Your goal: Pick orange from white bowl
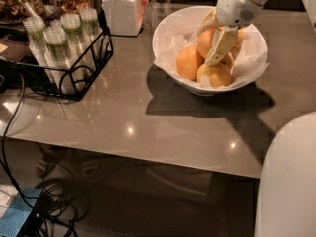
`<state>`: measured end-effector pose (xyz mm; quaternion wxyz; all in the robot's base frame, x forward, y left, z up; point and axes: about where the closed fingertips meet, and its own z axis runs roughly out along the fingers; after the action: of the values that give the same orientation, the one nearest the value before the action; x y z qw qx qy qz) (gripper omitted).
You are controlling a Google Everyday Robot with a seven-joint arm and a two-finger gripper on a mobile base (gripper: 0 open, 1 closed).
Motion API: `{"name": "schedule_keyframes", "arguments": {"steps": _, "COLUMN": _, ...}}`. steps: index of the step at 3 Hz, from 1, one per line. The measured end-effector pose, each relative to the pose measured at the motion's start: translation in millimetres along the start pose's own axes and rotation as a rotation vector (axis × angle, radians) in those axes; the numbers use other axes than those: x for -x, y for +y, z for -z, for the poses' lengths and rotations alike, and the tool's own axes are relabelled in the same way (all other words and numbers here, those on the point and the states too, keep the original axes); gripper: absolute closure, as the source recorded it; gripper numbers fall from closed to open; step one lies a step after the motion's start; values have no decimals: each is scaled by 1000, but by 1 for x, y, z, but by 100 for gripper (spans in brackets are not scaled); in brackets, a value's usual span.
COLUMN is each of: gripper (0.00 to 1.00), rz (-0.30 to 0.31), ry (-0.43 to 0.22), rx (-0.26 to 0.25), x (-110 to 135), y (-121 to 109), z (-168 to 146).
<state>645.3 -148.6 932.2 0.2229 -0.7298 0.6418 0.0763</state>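
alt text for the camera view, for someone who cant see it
A robot arm's gripper reaches down into a white bowl on a grey table, at the top orange of a small pile on crumpled paper. To the left stand a black wire rack of cups and a white jar.

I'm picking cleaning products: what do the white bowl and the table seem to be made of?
The white bowl: likely glazed ceramic, glossy smooth rim. The table: grey, polished, perhaps stone or laminate; it mirrors lamp glints. The gripper reaches into the bowl among the oranges.
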Motion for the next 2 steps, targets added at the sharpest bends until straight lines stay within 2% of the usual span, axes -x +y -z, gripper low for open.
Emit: {"name": "schedule_keyframes", "arguments": {"steps": 2, "gripper": 89, "rz": 0, "ry": 0, "rx": 0, "x": 0, "y": 0, "z": 0}}
